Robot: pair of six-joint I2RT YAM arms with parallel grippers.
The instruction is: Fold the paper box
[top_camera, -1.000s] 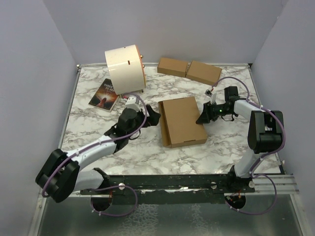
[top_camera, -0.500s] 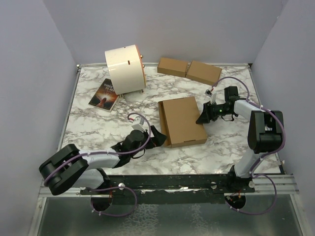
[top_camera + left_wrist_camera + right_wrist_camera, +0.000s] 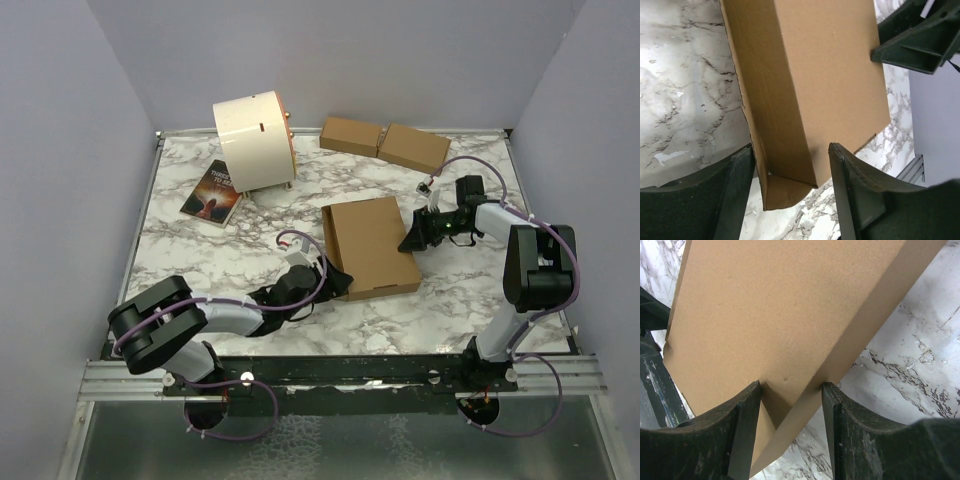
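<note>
Marbled tabletop, lilac walls; mid-frame the paper box lies flat, right pincer clamping its edge, left pincer spread astride its corner.

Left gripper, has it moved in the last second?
Yes. The left gripper moved nearward along the paper box's left side, farther from the cream drum, and now straddles the box's near left corner.

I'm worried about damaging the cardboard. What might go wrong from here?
1. The left gripper straddles the near-left corner of the box, where a flap end looks loose; closing there may crush or crease it.
2. The right gripper pinches only the right edge, so a push from the left might twist the box or tear that edge.
</note>
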